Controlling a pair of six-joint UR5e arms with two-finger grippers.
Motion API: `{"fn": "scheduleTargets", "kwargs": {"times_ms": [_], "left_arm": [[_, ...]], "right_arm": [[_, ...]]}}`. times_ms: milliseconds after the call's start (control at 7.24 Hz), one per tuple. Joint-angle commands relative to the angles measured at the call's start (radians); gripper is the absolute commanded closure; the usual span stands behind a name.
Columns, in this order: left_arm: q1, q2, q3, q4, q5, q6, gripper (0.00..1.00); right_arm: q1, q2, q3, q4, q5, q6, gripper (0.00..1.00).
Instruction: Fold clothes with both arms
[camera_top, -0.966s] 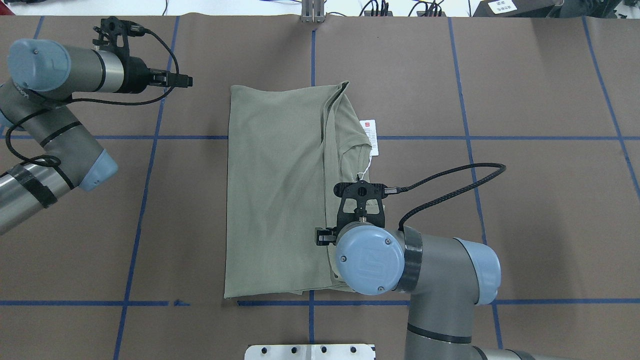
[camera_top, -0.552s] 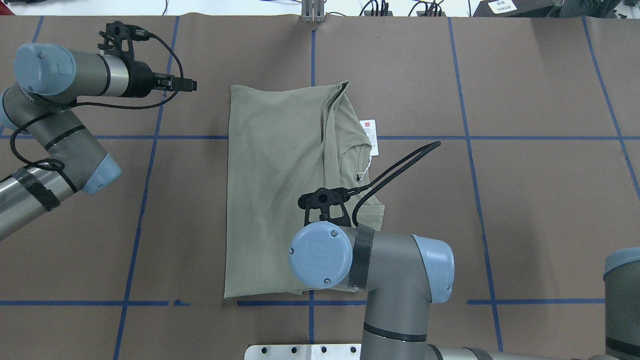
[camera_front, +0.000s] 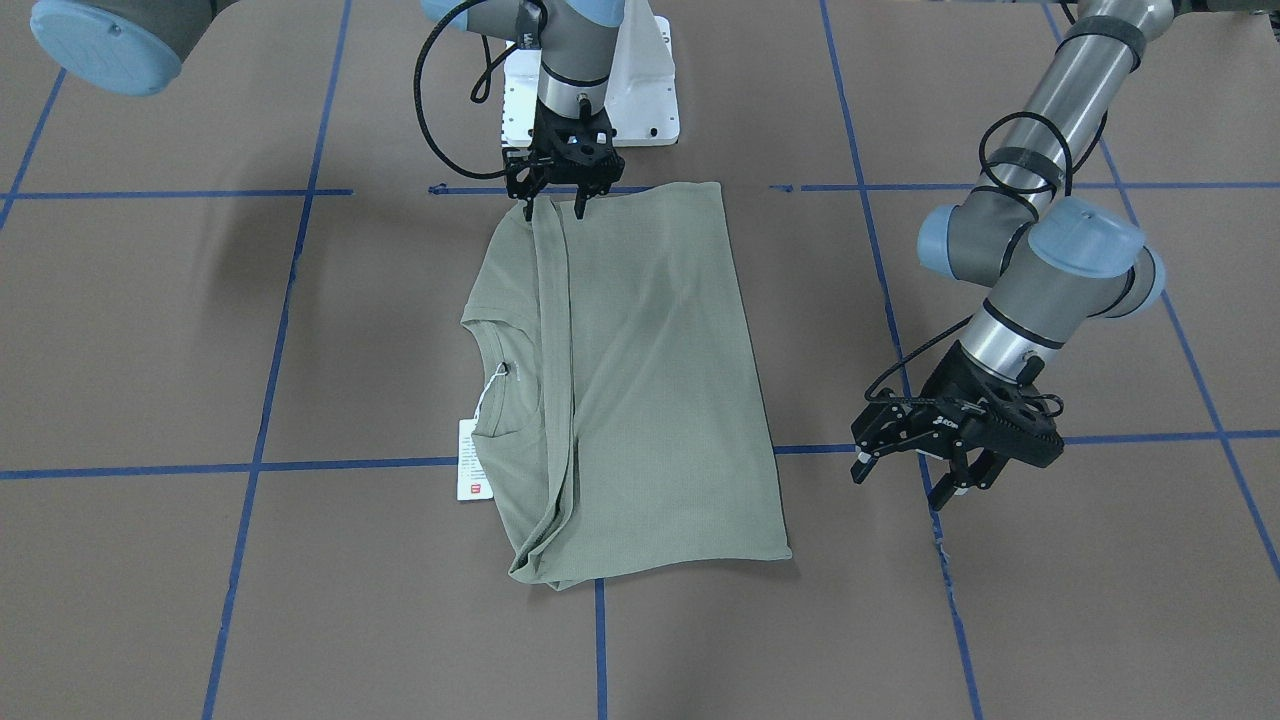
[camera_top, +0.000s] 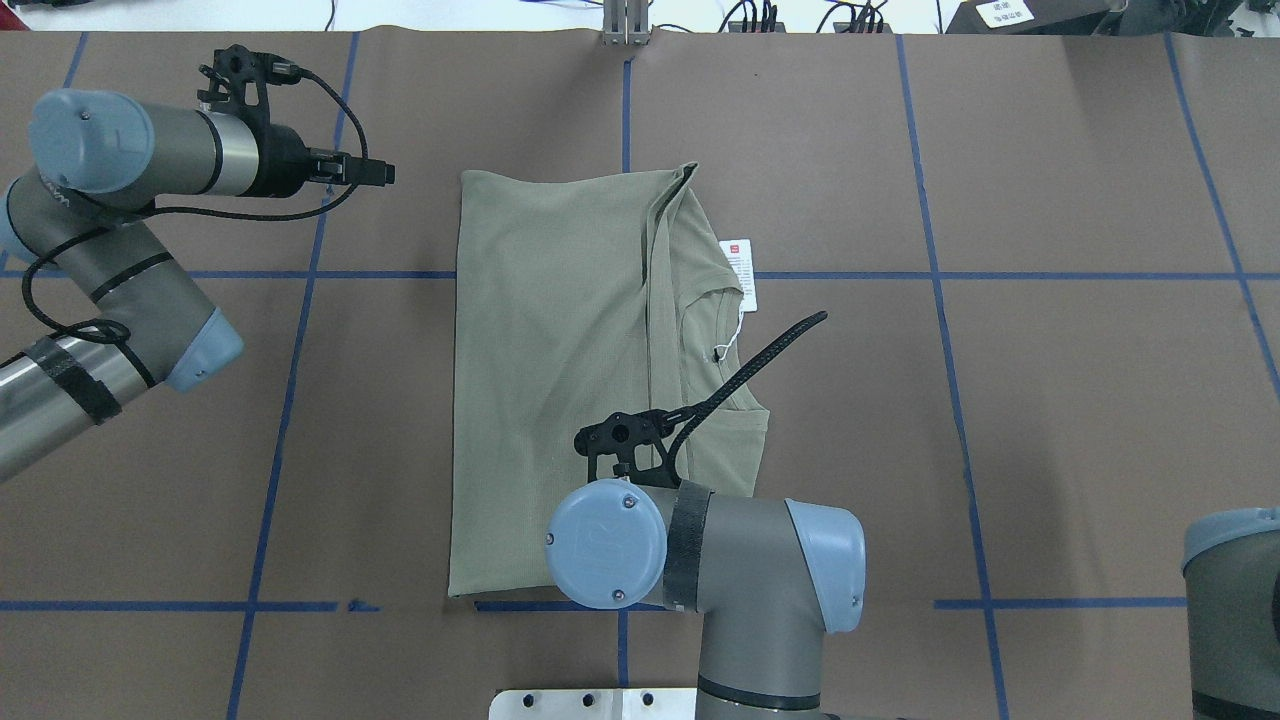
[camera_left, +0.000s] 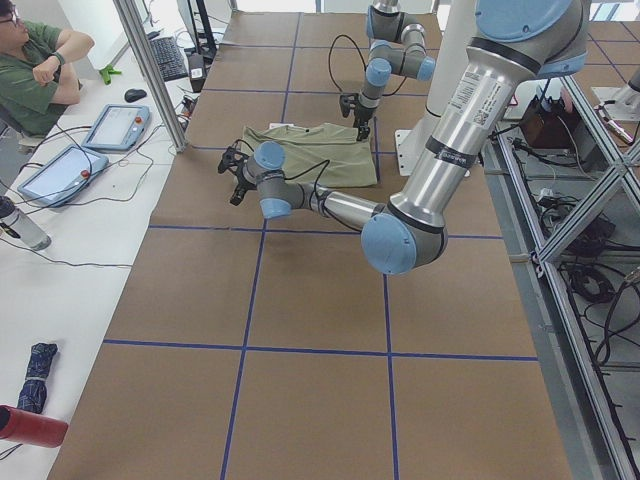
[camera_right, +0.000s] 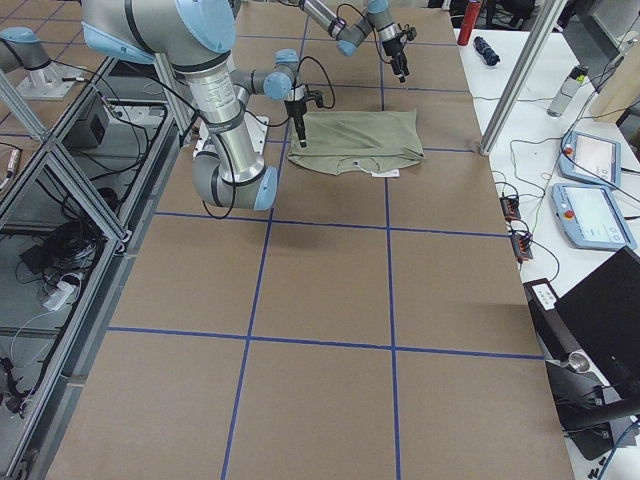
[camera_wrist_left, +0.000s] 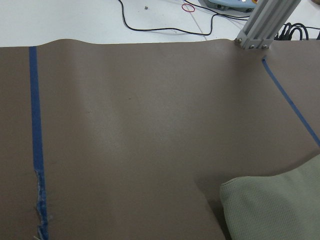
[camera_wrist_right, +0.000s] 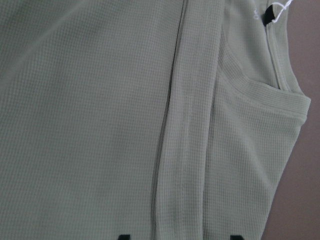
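— Across the middle of the brown-papered table (camera_top: 1050, 400), what is seen?
— An olive-green knit shirt (camera_top: 550, 380) is laid flat, folded lengthwise, collar rightward.
— And the arms?
— The right arm (camera_top: 760, 560) is bent over the near hem, the right gripper (camera_front: 553, 203) spread. The left gripper (camera_front: 960, 487) is poised over bare table, far left; it is wide open. A white hang tag (camera_top: 738, 273) is laid at the shirt's right edge.
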Motion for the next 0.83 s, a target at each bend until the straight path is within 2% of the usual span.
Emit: {"fn": "scheduleTargets", "kwargs": {"times_ms": [0,138,276,414,690], "left_arm": [[0.000,-0.001,0.002,0.000,0.000,0.000,0.00],[0.000,0.001,0.001,0.000,0.000,0.000,0.00],[0.000,-0.001,0.002,0.000,0.000,0.000,0.00],[0.000,0.001,0.001,0.000,0.000,0.000,0.00],[0.000,0.001,0.002,0.000,0.000,0.000,0.00]], "right_arm": [[-0.017,-0.006,-0.008,0.000,-0.006,-0.001,0.41],[-0.017,-0.006,-0.008,0.000,-0.006,-0.001,0.52],[-0.016,-0.006,-0.008,0.000,-0.006,-0.001,0.78],[-0.014,-0.006,-0.006,-0.002,-0.006,-0.001,1.00],[-0.013,-0.008,-0.003,-0.003,-0.001,-0.001,1.00]]}}
